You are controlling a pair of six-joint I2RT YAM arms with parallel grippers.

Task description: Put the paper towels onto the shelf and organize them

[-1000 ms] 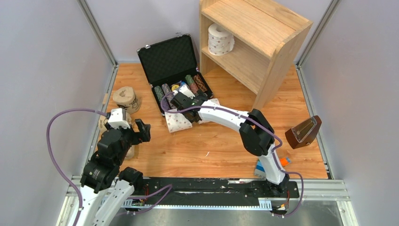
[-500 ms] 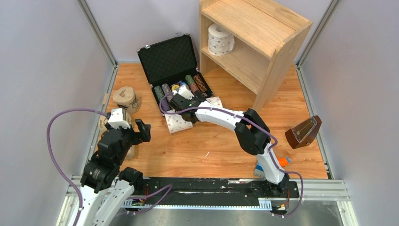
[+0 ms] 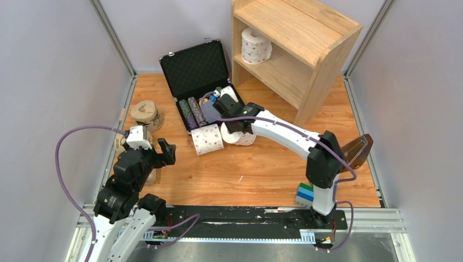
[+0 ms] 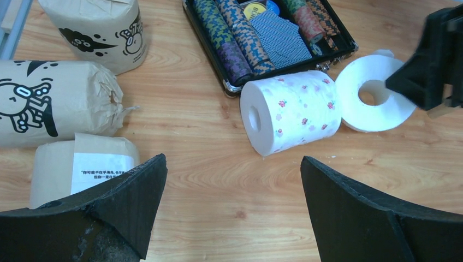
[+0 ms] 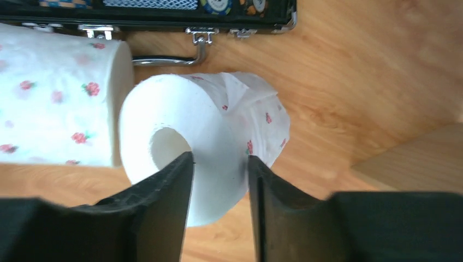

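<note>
Top view: one white roll (image 3: 255, 45) sits on the shelf's (image 3: 297, 33) inner board, with two more on the bench (image 3: 245, 169) by the open case (image 3: 199, 71). Left wrist: left pincer (image 4: 233, 161) apart, empty; three tan rolls (image 4: 60, 103), partly hidden from above. Right wrist: right pincer (image 5: 219, 164) part open astride one bench roll's (image 5: 180, 109) wall, one finger in its core.
</note>
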